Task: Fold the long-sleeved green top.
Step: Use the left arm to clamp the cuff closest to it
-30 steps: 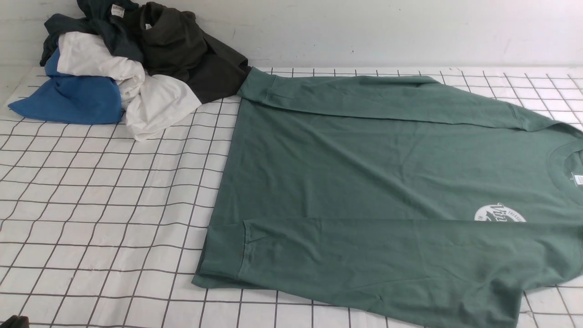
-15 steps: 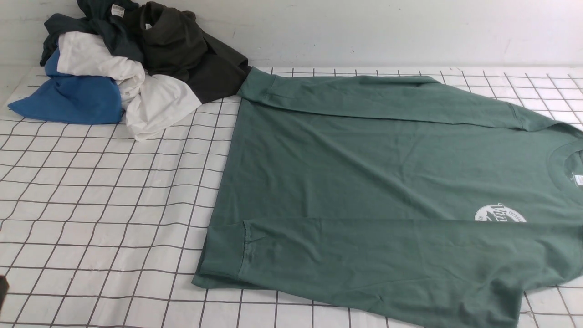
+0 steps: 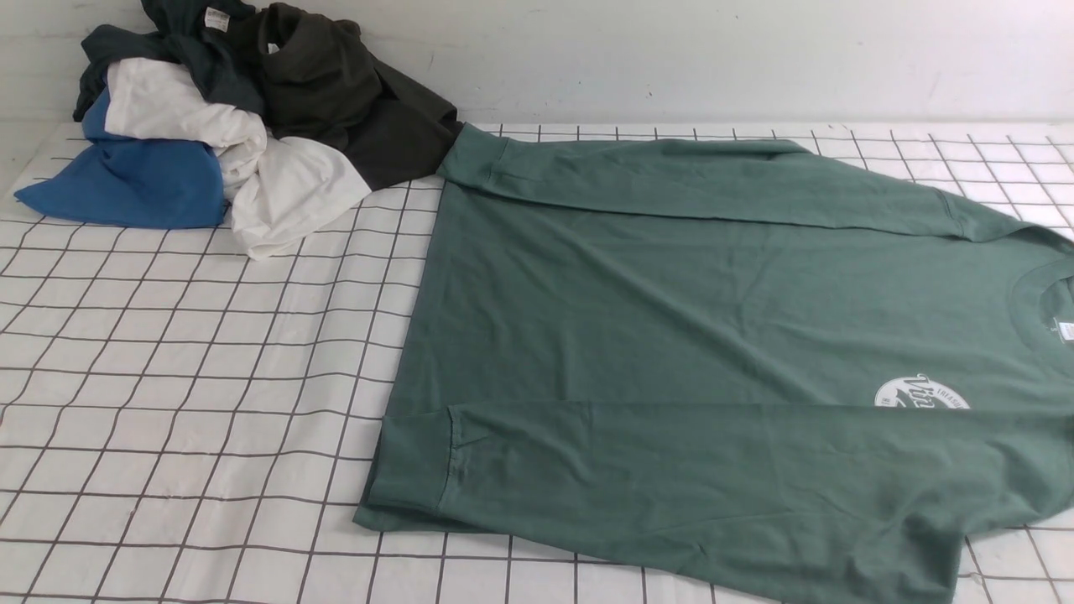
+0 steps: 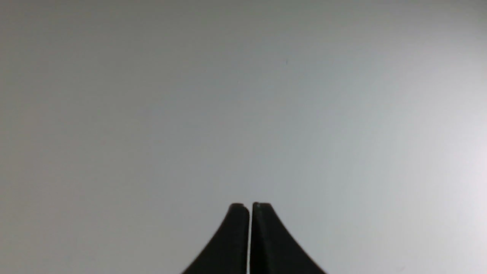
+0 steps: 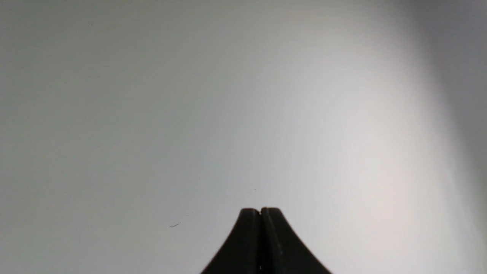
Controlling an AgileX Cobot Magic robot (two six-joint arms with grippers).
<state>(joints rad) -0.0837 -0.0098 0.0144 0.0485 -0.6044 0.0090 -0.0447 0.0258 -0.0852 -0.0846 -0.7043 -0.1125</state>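
Both sets of jaws pressed together and empty, the left gripper (image 4: 250,205) and right gripper (image 5: 260,209) should open wide, skip the clothes heap (image 3: 235,117) at far left, and lift both hem corners of the green long-sleeved top (image 3: 688,319), lying flat centre-to-right on the gridded table (image 3: 168,377), evenly toward its neck.

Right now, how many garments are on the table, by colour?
green long-sleeved top: 1
blue garment: 1
white garment: 1, if the bunched white is one piece
dark teal garment: 1
green-black garment: 1
Total: 5 visible; the pile may hide more.
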